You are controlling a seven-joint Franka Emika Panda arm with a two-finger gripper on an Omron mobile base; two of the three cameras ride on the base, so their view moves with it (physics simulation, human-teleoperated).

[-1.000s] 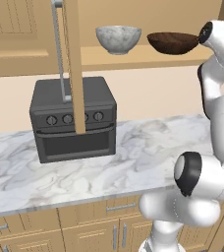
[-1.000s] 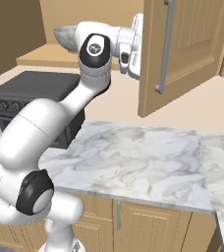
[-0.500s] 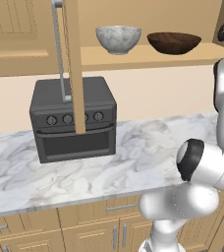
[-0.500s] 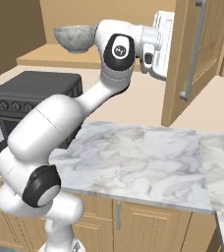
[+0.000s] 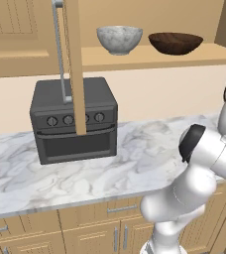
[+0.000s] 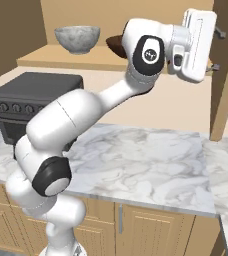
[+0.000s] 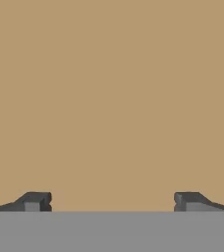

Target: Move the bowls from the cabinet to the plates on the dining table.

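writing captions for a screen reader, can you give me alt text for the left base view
Two bowls sit side by side on an open wall cabinet shelf: a grey-white marbled bowl and, to its right, a dark wooden bowl. Below, a black oven stands on a marble counter; an open cabinet door hangs edge-on before it, and the white robot arm rises at right.
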